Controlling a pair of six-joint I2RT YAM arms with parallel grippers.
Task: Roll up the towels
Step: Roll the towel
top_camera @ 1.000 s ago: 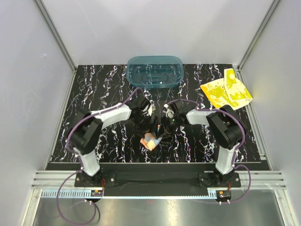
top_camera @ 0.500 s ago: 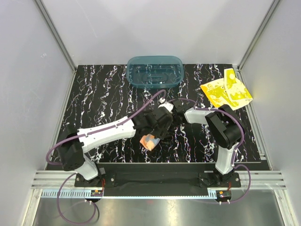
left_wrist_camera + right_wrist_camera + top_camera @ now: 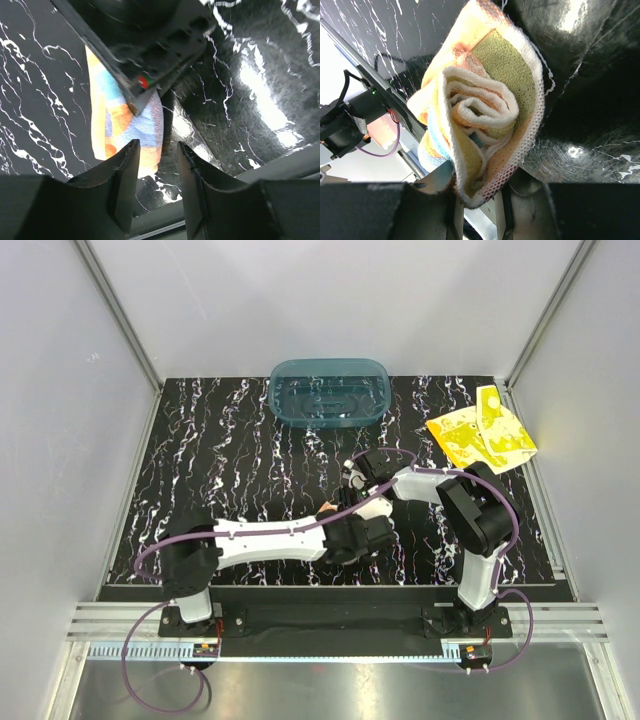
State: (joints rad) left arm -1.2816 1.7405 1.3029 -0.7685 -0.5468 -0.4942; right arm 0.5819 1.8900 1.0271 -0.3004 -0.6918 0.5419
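Note:
The rolled towel (image 3: 485,110), light blue and yellow with orange dots, is clamped at its end in my shut right gripper (image 3: 477,195). In the top view only an orange bit of the rolled towel (image 3: 325,508) shows behind the left forearm, by the right gripper (image 3: 340,498). My left gripper (image 3: 157,147) is open with nothing between its fingers. Just beyond its left fingertip (image 3: 131,150) lies the rolled towel (image 3: 125,125), with the right gripper's black body over it. The bright yellow towel (image 3: 480,437) lies loosely folded at the table's right back edge.
A teal translucent tub (image 3: 328,392) stands at the back middle of the black marbled table (image 3: 220,450). The left arm lies stretched low along the front edge, crossing over the right arm's wrist. Metal frame posts and white walls ring the table.
The left arm has swung down from beside the roll to lie along the front edge, and its jaws have narrowed. The rolled towel, once plain in the top view, is now mostly covered.

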